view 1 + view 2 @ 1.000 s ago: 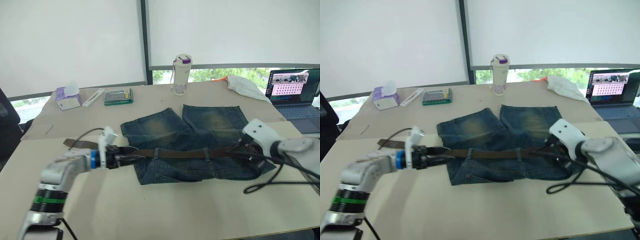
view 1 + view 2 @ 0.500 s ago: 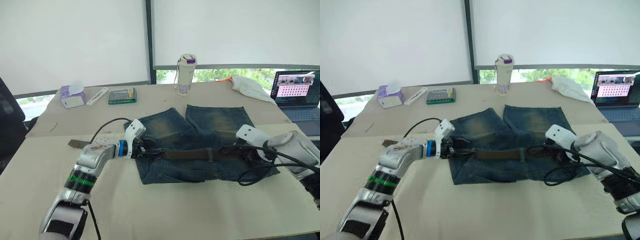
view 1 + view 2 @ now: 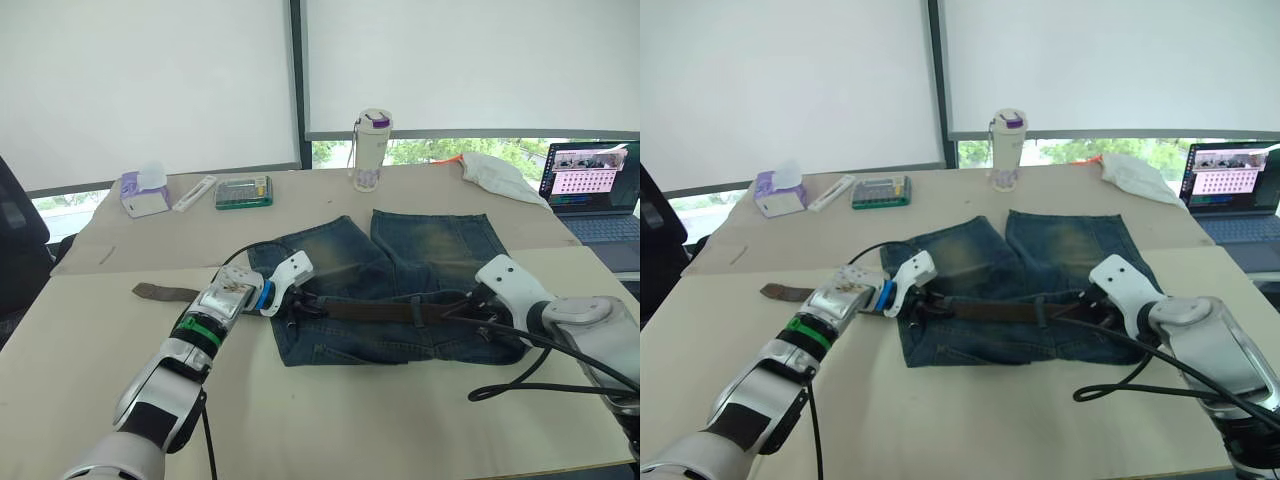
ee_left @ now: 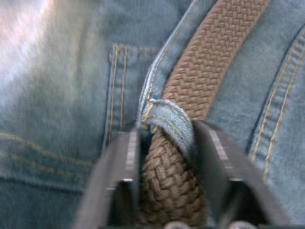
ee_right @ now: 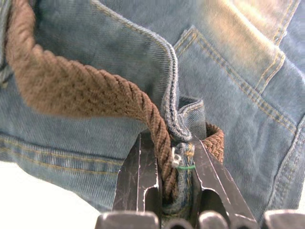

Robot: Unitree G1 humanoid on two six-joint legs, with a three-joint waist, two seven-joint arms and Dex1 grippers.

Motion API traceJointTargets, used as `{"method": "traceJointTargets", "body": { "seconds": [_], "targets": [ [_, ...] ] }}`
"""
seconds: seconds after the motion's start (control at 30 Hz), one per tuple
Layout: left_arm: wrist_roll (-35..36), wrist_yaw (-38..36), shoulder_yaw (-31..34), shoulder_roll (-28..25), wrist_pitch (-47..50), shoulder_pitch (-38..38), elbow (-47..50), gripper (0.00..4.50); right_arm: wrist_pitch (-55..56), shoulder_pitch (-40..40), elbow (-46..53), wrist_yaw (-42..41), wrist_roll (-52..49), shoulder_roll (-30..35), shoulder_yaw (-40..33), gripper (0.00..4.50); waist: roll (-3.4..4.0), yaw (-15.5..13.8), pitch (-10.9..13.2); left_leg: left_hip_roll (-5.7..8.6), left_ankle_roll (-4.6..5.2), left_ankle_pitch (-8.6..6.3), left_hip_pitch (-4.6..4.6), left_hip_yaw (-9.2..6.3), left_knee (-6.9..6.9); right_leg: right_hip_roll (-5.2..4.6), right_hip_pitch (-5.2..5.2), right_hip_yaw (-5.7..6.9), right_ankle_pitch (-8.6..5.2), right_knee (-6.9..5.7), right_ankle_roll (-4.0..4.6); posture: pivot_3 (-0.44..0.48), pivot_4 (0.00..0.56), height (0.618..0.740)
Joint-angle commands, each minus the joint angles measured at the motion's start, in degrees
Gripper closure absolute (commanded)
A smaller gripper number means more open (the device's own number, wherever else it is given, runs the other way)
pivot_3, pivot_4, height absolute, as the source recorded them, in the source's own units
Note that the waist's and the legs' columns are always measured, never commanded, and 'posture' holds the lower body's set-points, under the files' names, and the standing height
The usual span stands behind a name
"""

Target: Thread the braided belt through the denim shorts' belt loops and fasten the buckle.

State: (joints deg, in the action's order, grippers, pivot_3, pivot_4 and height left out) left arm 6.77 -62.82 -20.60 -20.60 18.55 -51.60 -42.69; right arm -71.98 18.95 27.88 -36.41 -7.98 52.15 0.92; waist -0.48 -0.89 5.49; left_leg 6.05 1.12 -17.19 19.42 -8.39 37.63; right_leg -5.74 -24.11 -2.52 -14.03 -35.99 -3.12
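The denim shorts [image 3: 400, 250] lie flat mid-table, waistband toward me. Along the waistband runs the braided belt [image 3: 380, 309], passing under a belt loop [image 3: 415, 310]; its loose brown end [image 3: 160, 292] trails off to the left on the table. At the shorts' left edge my left gripper [image 3: 300, 303] is closing on the belt. In the left wrist view its fingers [image 4: 126, 162] stand either side of the belt [image 4: 209, 52] just where it enters a belt loop [image 4: 169, 117]. My right gripper [image 3: 468, 308] is at the right edge, shut [image 5: 171, 143] on the belt [image 5: 71, 93] together with a fold of denim. I cannot make out the buckle.
A bottle [image 3: 370, 150], a green box [image 3: 243, 192], a tissue box [image 3: 142, 193] and a white stick [image 3: 194, 193] stand along the far edge. A white cloth [image 3: 500, 172] and an open laptop [image 3: 595, 190] sit far right. A black cable [image 3: 520, 375] loops beside my right arm.
My left gripper slid right along the belt to the shorts' left edge and began closing on it. The right gripper closed on the belt at the right edge. The camera shifted slightly.
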Motion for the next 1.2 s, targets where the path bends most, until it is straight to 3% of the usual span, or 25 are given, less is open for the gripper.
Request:
{"method": "traceJointTargets", "body": {
  "seconds": [0.03, 0.07, 0.23, 0.33, 0.43, 0.63, 0.73, 0.8, 0.87, 0.93, 1.0, 1.07, 1.13, 1.2],
  "targets": [
    [-4.99, 6.43, 1.90, -0.20, -8.80, -5.38, -9.93, 4.19, 5.42, 3.39, -1.98, 3.85, 0.40, -4.77, -1.53, 4.35, -0.06, 0.14, 0.02, -0.01, -0.01, 0.00, 0.00, 0.00, 0.04, 0.03, 0.00, 0.00, 0.00, -0.01, 0.00, 0.000, 0.150, 0.740],
    [-5.66, 8.35, 2.53, -0.15, -10.85, -6.92, -12.70, 4.47, 7.66, 4.48, -3.61, 4.76, 1.01, -5.87, -0.85, 4.35, -0.08, 0.26, 0.03, 0.00, -0.02, 0.01, 0.01, 0.00, 0.05, 0.03, -0.03, -0.02, 0.00, -0.02, 0.00, 0.000, 0.150, 0.740],
    [-6.21, 14.97, 7.69, -1.49, -23.35, -12.85, -20.75, 4.50, 23.77, 10.98, -14.50, 7.62, 3.69, -11.51, 1.34, 4.35, -0.07, 0.75, 0.04, -0.02, -0.04, 0.02, 0.01, 0.09, 0.02, 0.06, -0.16, -0.06, 0.00, -0.16, 0.00, 0.000, 0.150, 0.740],
    [-3.30, 12.05, 12.26, -2.03, -28.12, -12.52, -19.81, 4.50, 28.45, 11.32, -15.04, 7.05, 2.89, -12.81, -0.06, 4.35, -0.03, 0.74, 0.01, -0.01, -0.05, 0.02, 0.23, 0.02, 0.14, 0.02, -0.29, 0.04, 0.01, -0.27, -0.01, 0.000, 0.150, 0.740],
    [0.19, 6.90, 16.10, -4.32, -30.24, -7.05, -11.72, 4.50, 30.57, 6.29, -9.39, 4.67, -0.22, -12.82, -3.66, 4.35, 0.01, 0.62, -0.01, 0.06, -0.04, 0.02, 0.36, -0.16, 0.17, -0.06, -0.29, 0.18, 0.03, -0.20, -0.03, 0.000, 0.150, 0.740],
    [11.84, -3.88, 18.96, -12.89, -9.84, 14.77, 23.02, 4.50, 28.63, -14.28, 9.82, -2.49, -9.43, -11.44, -9.40, 4.35, 0.22, 1.59, -0.12, 0.01, -0.03, 0.01, 0.36, -0.37, 0.11, -0.02, -0.25, 0.19, 0.03, -0.24, -0.04, 0.000, 0.150, 0.740],
    [17.10, -7.92, 19.97, -17.16, 1.24, 19.63, 30.15, 4.50, 28.87, -22.33, 16.23, -4.41, -11.76, -10.86, -8.39, 4.35, 0.23, 1.62, -0.11, -0.02, 0.00, -0.01, 0.31, -0.44, 0.12, 0.09, -0.19, 0.17, 0.02, -0.27, -0.03, 0.000, 0.150, 0.740],
    [19.14, -9.77, 20.93, -18.92, 5.94, 18.06, 28.43, 3.47, 29.76, -26.17, 17.19, -5.98, -11.42, -9.19, -7.06, 4.35, 0.23, 1.23, -0.09, 0.02, 0.06, -0.04, 0.16, -0.46, 0.13, 0.13, -0.09, 0.22, 0.02, -0.15, -0.04, 0.000, 0.150, 0.740],
    [19.85, -11.17, 21.16, -20.09, 8.82, 15.98, 26.55, 2.93, 31.40, -29.16, 17.20, -7.32, -10.51, -7.29, -6.18, 4.35, 0.21, 0.65, -0.08, 0.08, 0.13, -0.08, -0.03, -0.41, 0.15, 0.13, 0.07, 0.23, 0.02, -0.05, -0.05, 0.000, 0.150, 0.740],
    [21.91, -14.91, 21.04, -22.27, 16.22, 11.64, 22.88, 2.22, 32.90, -33.58, 17.91, -9.48, -10.80, -5.38, -5.68, 3.32, 0.19, 0.12, -0.07, 0.12, 0.11, -0.10, -0.11, -0.37, 0.15, 0.17, 0.13, 0.28, 0.01, 0.00, -0.05, 0.000, 0.150, 0.740],
    [22.44, -18.73, 20.21, -23.91, 19.75, 7.76, 19.44, 1.55, 34.68, -37.42, 18.84, -9.66, -9.42, -3.99, -6.23, 2.68, 0.19, 0.20, -0.07, 0.16, 0.10, -0.11, -0.09, -0.35, 0.17, 0.21, 0.13, 0.33, 0.00, -0.05, -0.06, 0.000, 0.150, 0.740],
    [22.22, -21.16, 19.51, -24.22, 21.06, 4.96, 17.30, 1.53, 35.60, -40.78, 20.19, -9.80, -9.09, -3.18, -7.86, 2.01, 0.18, 0.35, -0.07, 0.14, 0.04, -0.15, -0.10, -0.34, 0.16, 0.28, 0.12, 0.32, 0.00, -0.15, -0.06, 0.000, 0.150, 0.740],
    [21.75, -21.71, 19.45, -22.76, 20.52, 2.45, 15.17, 1.53, 35.21, -43.83, 22.52, -10.58, -11.10, -3.36, -10.77, 2.01, 0.18, 0.32, -0.07, 0.13, 0.02, -0.16, -0.11, -0.34, 0.17, 0.28, 0.13, 0.29, 0.01, -0.15, -0.06, 0.000, 0.150, 0.740],
    [19.49, -17.31, 19.34, -19.29, 17.99, -0.57, 12.07, 1.53, 33.43, -45.38, 24.85, -10.76, -15.74, -5.08, -14.39, 2.01, 0.13, 0.11, -0.06, 0.11, 0.02, -0.17, -0.11, -0.34, 0.19, 0.28, 0.17, 0.28, 0.00, -0.07, -0.06, 0.000, 0.150, 0.740]
  ]
}}
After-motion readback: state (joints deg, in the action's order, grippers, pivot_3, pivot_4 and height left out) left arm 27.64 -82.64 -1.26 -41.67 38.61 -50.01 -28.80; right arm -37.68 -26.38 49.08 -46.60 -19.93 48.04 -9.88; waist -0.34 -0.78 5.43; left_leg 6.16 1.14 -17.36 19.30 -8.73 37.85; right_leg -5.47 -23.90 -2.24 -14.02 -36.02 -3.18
